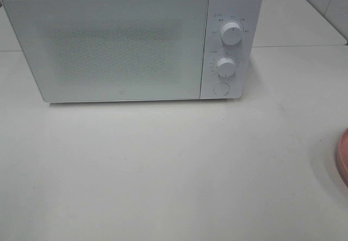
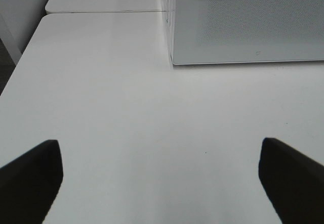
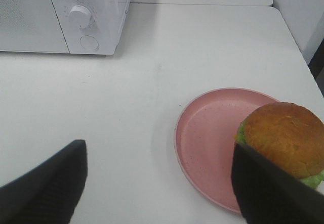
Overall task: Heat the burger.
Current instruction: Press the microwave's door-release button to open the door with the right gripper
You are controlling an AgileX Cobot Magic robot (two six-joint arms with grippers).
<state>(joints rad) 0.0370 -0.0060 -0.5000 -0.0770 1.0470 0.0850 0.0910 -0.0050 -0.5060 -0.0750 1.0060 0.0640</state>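
The burger (image 3: 286, 133), with a golden-brown bun and green lettuce at its rim, sits on a pink plate (image 3: 207, 128) in the right wrist view. My right gripper (image 3: 159, 158) is open above the table. One of its dark fingers (image 3: 268, 188) stands just in front of the burger, the other well off to the side. The white microwave (image 1: 109, 45) stands at the back of the table, door closed. My left gripper (image 2: 162, 183) is open over bare table near the microwave's left front corner (image 2: 174, 59). Neither gripper shows in the exterior view.
Only the plate's rim (image 1: 342, 154) shows at the exterior view's right edge. On the microwave's right panel are two knobs (image 1: 232, 34) (image 1: 225, 66) and a round button (image 1: 220, 88). A seam between tables runs behind the microwave.
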